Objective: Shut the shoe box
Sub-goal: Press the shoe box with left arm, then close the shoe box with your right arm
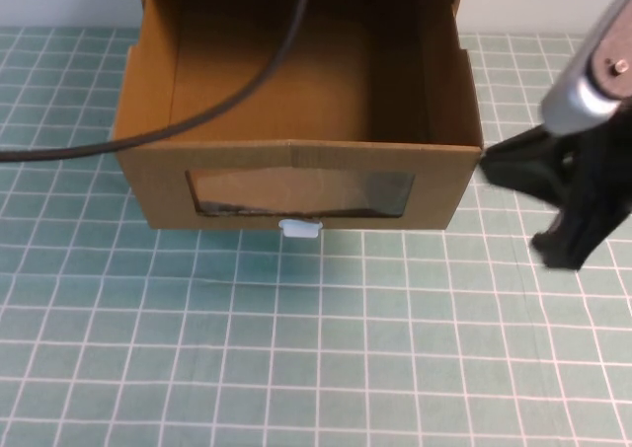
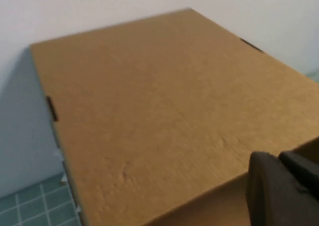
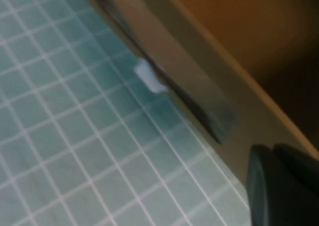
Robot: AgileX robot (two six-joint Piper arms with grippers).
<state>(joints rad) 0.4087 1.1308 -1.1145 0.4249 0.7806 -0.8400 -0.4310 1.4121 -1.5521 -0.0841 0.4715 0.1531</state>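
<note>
1. The green grid mat (image 1: 296, 368) covers the table. The shoe box (image 1: 296, 186) sits at its far middle, and its drawer is pulled out toward the robot, so you can see the empty inside.
2. The right gripper (image 1: 553, 205) hangs just beside the drawer's right front corner. Its fingers are together.
3. The left gripper (image 2: 281, 188) is up over the flat top (image 2: 149, 111) of the box. Its fingers are together too.
4. The clear window (image 1: 301, 192) is in the drawer front, with the little white pull tab (image 1: 299, 229) under it.
5. To close it well, I think the right gripper should go in front of the drawer, near the middle, and push straight back, slowly. Pushing at the corner may twist it.
</note>
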